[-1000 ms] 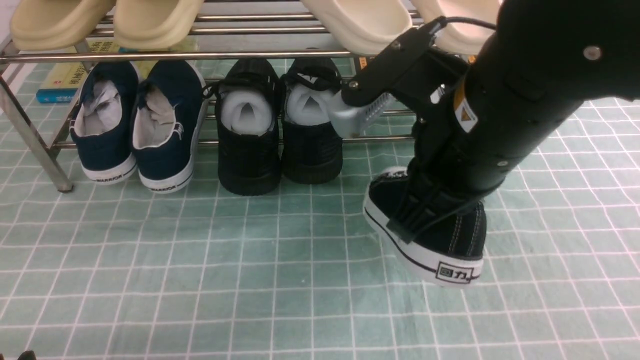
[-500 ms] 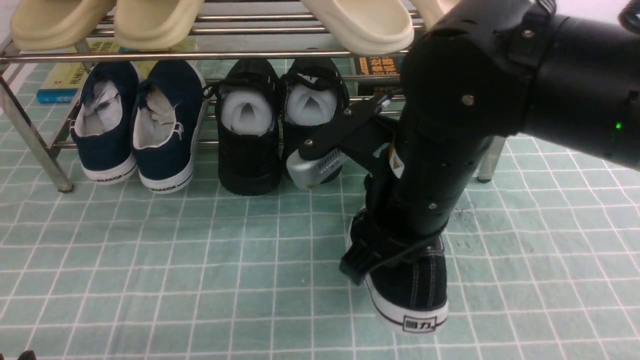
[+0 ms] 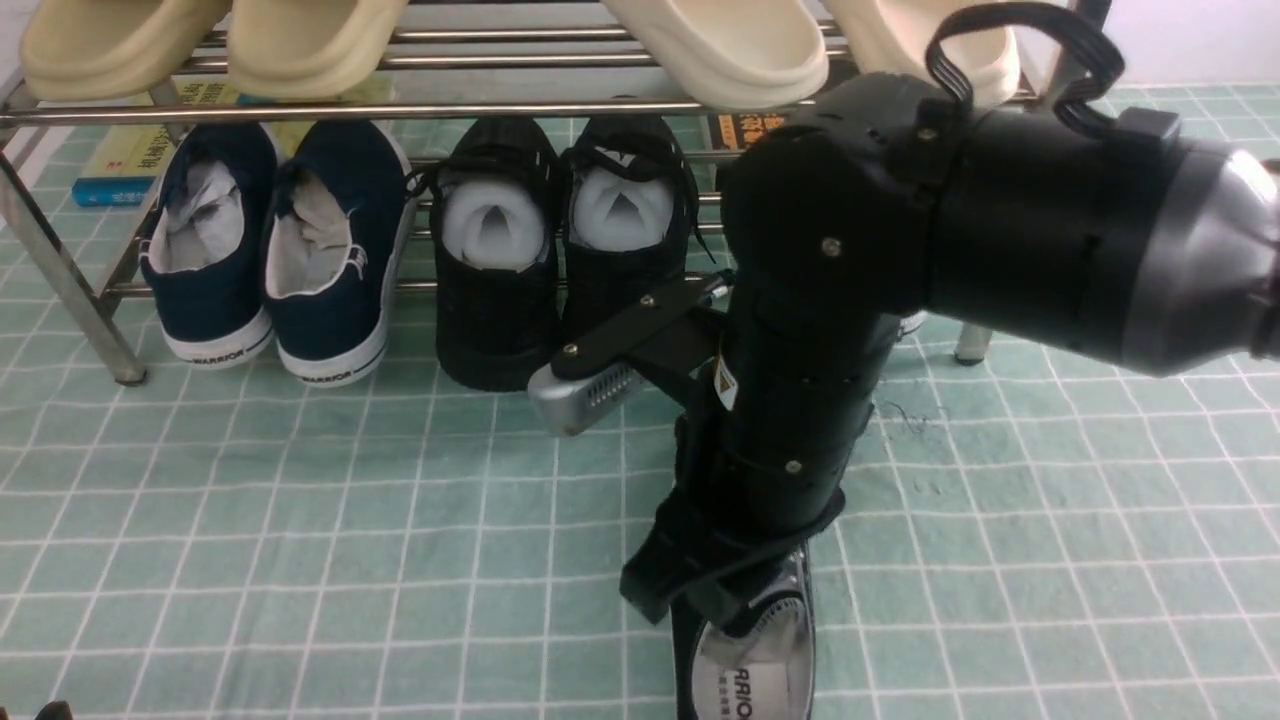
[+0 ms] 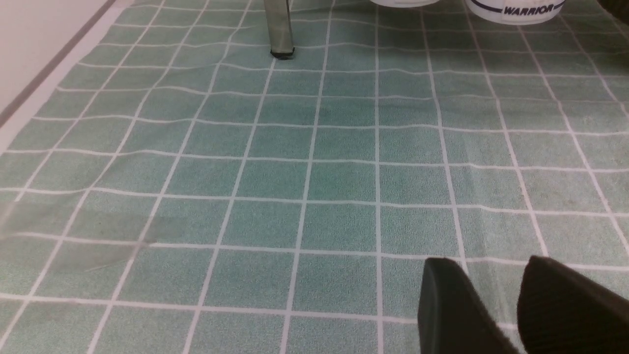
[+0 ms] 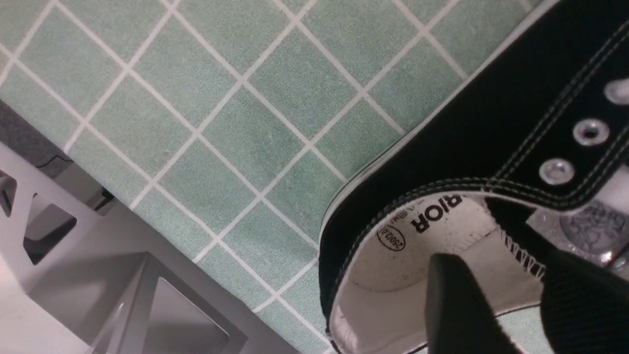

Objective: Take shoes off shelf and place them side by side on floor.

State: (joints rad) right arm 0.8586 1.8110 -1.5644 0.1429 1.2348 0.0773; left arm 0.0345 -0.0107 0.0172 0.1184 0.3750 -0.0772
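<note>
Left gripper: hanging low over the floor; its fingers are standing apart with only green grid showing between them, grasping nothing.
Shelf: running across the front view from nine to one o'clock; its metal bars are carrying footwear on both tiers.
Books: lying behind the lower tier at ten o'clock.
Beige slippers: sitting on the upper tier at eleven o'clock; cream slippers are sitting at twelve to one.
Navy pair: resting on the lower tier at ten o'clock, heels facing the camera; the all-black pair is standing just beside it, toward the centre.
Black canvas shoe: lying on the floor at six o'clock, well apart from the shelf, opening and printed insole facing up.
Right gripper: reaching down into that shoe; its fingers are spread and released, one over the insole, one past the laced edge.
Right arm: stretching in from three o'clock, covering the shelf's right end.
</note>
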